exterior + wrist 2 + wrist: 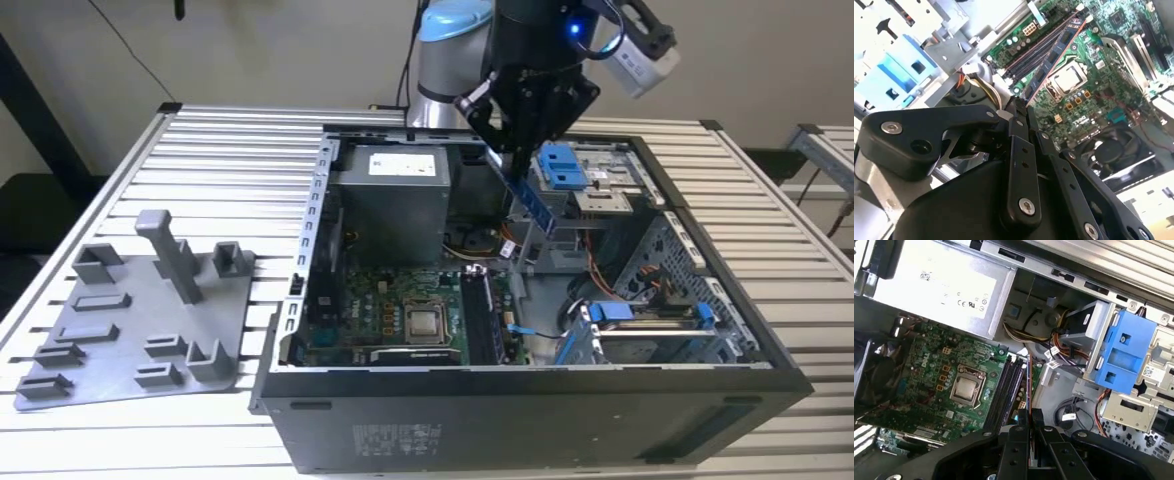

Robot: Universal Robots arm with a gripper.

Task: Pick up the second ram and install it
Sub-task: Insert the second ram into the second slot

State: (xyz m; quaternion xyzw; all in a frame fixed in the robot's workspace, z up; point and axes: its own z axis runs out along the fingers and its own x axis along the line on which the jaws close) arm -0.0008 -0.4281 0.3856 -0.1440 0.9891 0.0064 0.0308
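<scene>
My gripper (513,150) hangs over the open computer case (534,385), shut on the second ram (531,200). This thin dark stick slants down from the fingers into the case. In the second wrist view the ram (1056,52) shows its row of black chips as it reaches out from the gripper (1019,107). It hangs above the dark memory slots (1029,55) beside the processor socket (1066,80). The first wrist view has the ram (1027,385) edge-on, at an angle to the slots (1006,390), its held end between the gripper (1029,416) fingers.
A grey power supply (394,195) fills the case's back corner. A blue drive bracket (561,165) and bundled cables (1064,340) sit close to the held stick. A grey fixture plate (134,330) with upright posts lies on the slatted table at the exterior view's left.
</scene>
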